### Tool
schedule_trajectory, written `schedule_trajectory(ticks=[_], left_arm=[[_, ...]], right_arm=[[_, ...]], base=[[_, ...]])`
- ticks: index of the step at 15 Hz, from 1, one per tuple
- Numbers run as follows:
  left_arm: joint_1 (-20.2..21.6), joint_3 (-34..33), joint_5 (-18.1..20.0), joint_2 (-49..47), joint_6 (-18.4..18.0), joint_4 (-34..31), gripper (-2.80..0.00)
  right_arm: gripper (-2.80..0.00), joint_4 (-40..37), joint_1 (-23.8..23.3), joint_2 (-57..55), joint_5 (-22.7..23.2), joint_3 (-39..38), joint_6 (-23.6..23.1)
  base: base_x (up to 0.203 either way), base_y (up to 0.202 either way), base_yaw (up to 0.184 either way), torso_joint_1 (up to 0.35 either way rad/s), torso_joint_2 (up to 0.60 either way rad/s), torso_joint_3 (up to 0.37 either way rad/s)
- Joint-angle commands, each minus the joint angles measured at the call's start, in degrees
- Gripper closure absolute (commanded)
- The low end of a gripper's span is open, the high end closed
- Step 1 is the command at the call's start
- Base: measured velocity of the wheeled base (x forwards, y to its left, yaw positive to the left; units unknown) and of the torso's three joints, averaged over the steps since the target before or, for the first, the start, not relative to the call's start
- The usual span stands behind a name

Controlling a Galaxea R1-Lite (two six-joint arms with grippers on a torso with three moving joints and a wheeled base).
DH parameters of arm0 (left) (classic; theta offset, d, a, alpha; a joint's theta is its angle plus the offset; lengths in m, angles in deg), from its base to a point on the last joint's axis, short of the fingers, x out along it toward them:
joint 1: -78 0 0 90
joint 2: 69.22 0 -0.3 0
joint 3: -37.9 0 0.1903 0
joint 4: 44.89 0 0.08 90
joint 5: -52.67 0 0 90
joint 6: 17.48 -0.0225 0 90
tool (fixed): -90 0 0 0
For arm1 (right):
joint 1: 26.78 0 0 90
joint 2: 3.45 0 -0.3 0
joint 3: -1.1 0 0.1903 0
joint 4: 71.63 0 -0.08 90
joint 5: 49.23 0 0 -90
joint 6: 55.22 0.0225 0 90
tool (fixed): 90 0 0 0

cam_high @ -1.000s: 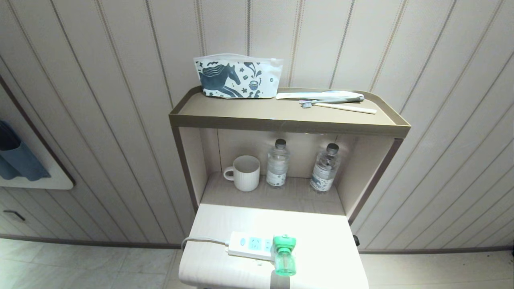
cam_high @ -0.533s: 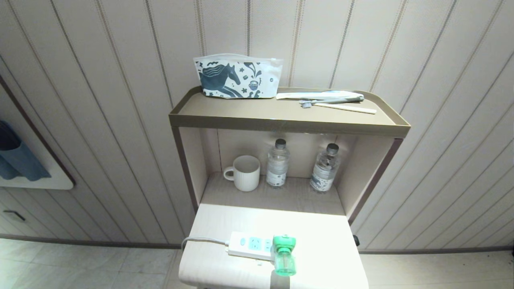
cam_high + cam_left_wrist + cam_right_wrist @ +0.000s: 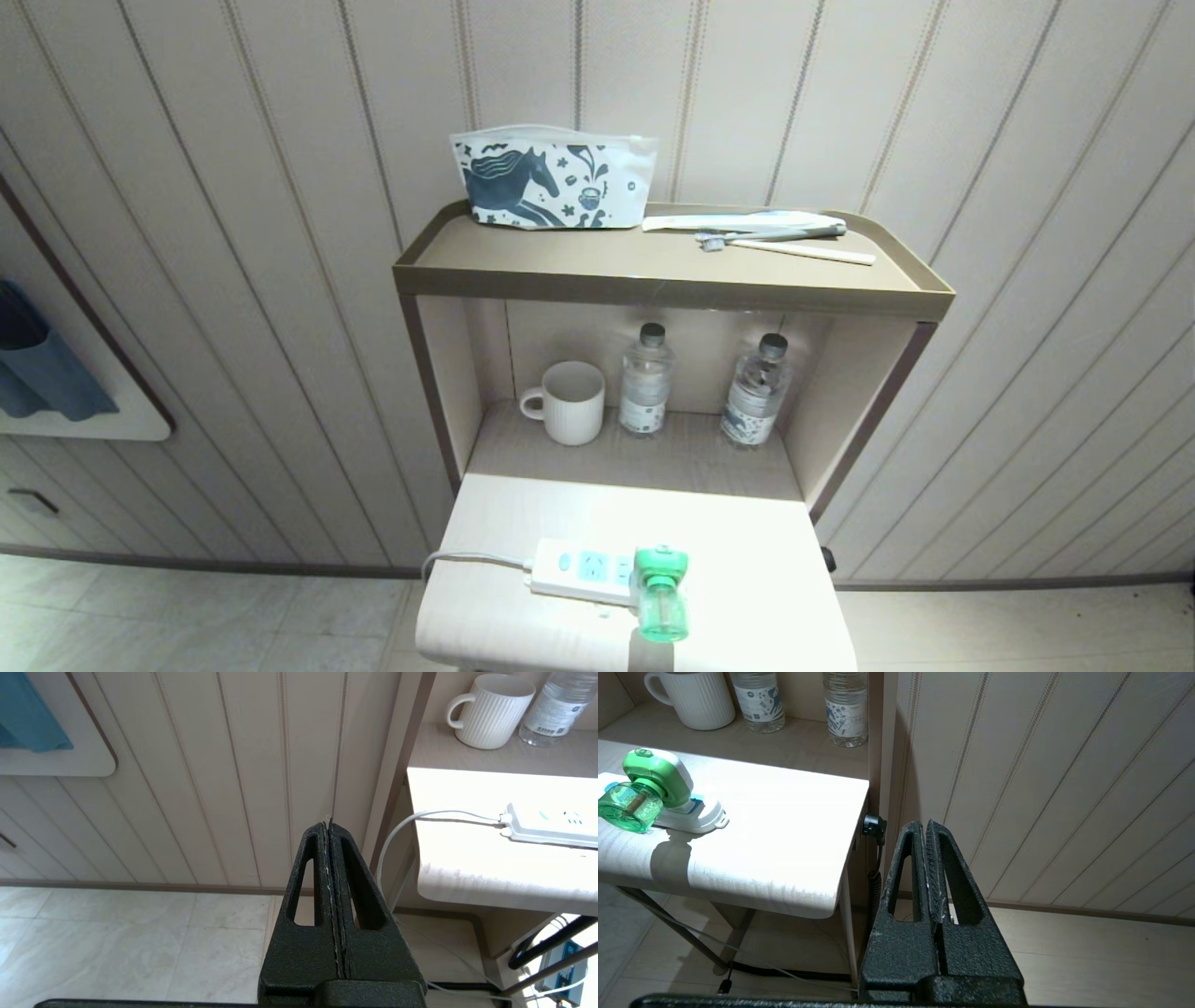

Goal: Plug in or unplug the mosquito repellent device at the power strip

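The mosquito repellent device [image 3: 661, 593] is plugged into the right end of the power strip [image 3: 581, 569]. The strip lies near the front edge of the pale surface [image 3: 747, 579], and its white cord [image 3: 467, 558] hangs off the left side. The left pincer [image 3: 329, 826] is closed tight and empty, off to the left of the surface. The right pincer [image 3: 927, 826] is closed tight and empty too, off to the right. Neither touches the device.

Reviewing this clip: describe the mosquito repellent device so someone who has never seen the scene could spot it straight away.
Below the open cubby holding a white mug and two clear water bottles, a pale table juts forward. On it lies a white power strip; the mosquito repellent device sits at its right end, the only bright green thing there.
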Motion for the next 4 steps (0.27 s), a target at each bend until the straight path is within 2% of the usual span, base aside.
schedule_trajectory(ticks=[1, 4], left_arm=[[0.02, -0.02, 0.0, -0.07, 0.0, -0.03, 0.0], [0.02, -0.02, 0.0, -0.07, 0.0, -0.03, 0.0]], right_arm=[[0.0, -0.04, 0.01, -0.17, 0.03, 0.02, -0.09], [0.0, -0.04, -0.08, -0.16, 0.11, 0.12, -0.18]], base=[[0.0, 0.0, 0.0, 0.0, 0.0, 0.0], [0.0, 0.0, 0.0, 0.0, 0.0, 0.0]])
